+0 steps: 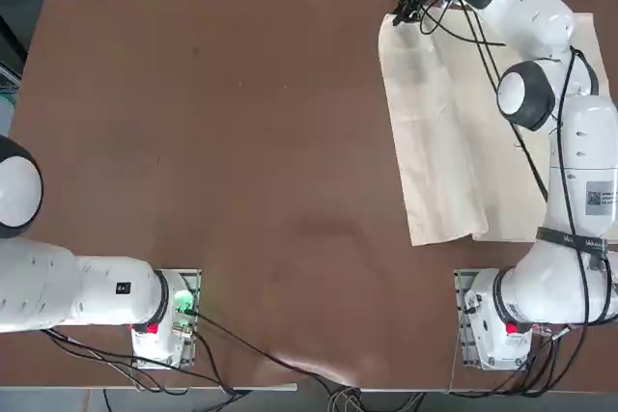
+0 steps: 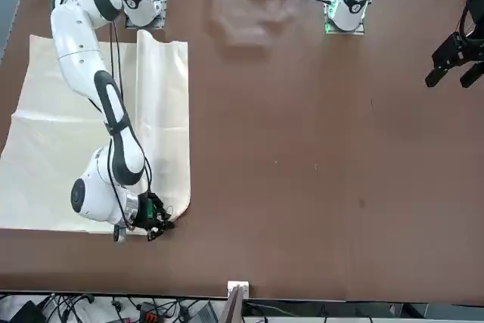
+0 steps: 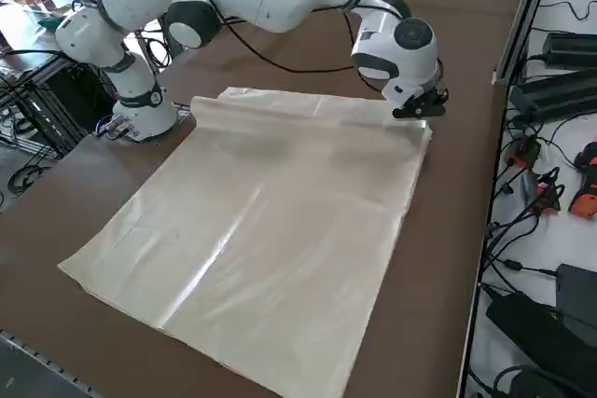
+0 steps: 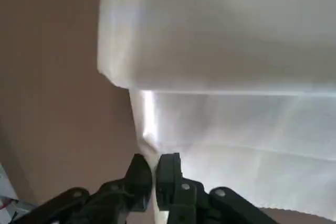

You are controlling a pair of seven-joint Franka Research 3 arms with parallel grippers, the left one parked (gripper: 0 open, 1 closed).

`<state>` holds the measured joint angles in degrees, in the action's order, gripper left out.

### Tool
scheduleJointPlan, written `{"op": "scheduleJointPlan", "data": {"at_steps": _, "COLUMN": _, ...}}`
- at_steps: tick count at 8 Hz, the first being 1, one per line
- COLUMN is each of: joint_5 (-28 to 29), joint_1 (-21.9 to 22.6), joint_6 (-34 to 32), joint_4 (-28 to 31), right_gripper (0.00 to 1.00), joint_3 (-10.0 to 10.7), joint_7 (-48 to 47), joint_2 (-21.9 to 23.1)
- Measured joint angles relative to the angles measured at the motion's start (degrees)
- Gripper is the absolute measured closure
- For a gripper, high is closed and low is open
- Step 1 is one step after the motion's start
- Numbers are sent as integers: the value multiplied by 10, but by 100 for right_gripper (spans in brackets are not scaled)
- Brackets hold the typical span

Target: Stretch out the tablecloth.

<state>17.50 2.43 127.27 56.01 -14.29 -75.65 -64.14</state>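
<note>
Brown and smooth, the counter (image 1: pixel 241 142) spreads beneath the tablecloth (image 3: pixel 280 230), which lies on the working arm's side of it, creased, with a raised fold (image 2: pixel 162 126) running along one side. At the tablecloth's edge, near its corner at the far end from the robot bases, the right gripper (image 4: pixel 153 174) has its jaws pinching a narrow bit of the cloth between them.

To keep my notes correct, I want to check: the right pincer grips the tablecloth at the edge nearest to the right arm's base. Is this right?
Not the nearest edge: the top view shows the right pincer at the tablecloth's far edge, away from the right arm's base. It does grip the cloth.
</note>
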Motion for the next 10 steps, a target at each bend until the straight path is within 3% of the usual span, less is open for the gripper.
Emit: {"op": "scheduleJointPlan", "data": {"at_steps": 10, "joint_5": 50, "joint_1": 39, "joint_6": 18, "joint_4": -22, "right_gripper": 94, "joint_3": -2, "joint_7": -21, "joint_2": -20}}
